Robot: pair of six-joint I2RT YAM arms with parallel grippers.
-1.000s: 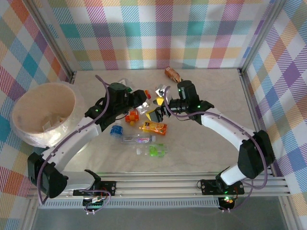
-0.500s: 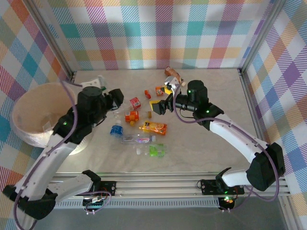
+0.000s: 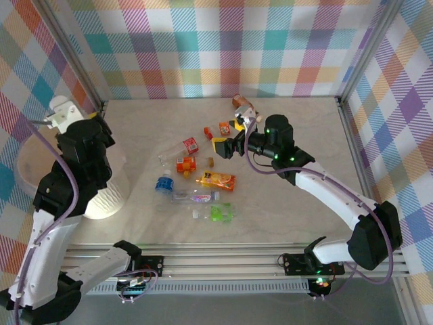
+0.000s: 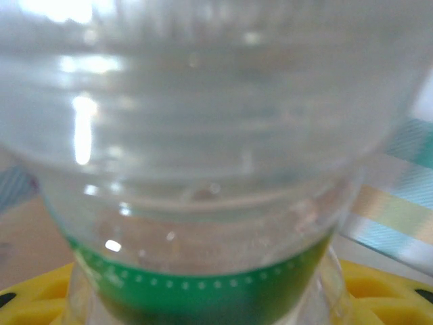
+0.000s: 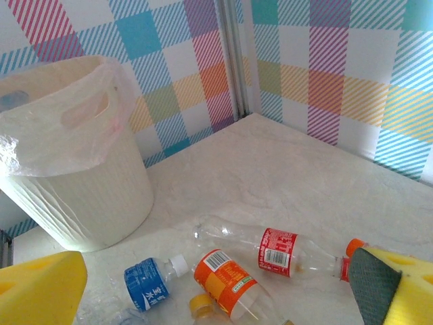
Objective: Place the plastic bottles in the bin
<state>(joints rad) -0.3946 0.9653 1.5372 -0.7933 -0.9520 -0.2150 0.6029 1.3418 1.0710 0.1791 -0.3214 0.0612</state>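
- The left claw (image 4: pixel 213 298) appears clenched, as far as the blurred close view allows, on a clear bottle with a green band (image 4: pixel 203 169). The bottle sits between the yellow pads (image 4: pixel 34 301).
- From above, the left arm (image 3: pixel 74 159) stands raised over the bin (image 3: pixel 101 200). The bin sits at the left edge of the counter (image 3: pixel 304 122) with its bag liner folded over the rim.
- The right claw (image 3: pixel 228 134) hangs spread wide and empty above the middle of the counter, touching nothing.
- Below it, in the wrist view, lie a red-labelled bottle (image 5: pixel 277 247), an orange-labelled bottle (image 5: pixel 226 277) and a blue-labelled bottle (image 5: pixel 145 284). All three are on their sides, close together and well apart from the bin.
- Nearer the arms' bases lies a green bottle (image 3: pixel 218 213) on its side, and a brown bottle (image 3: pixel 241 103) lies near the far wall.
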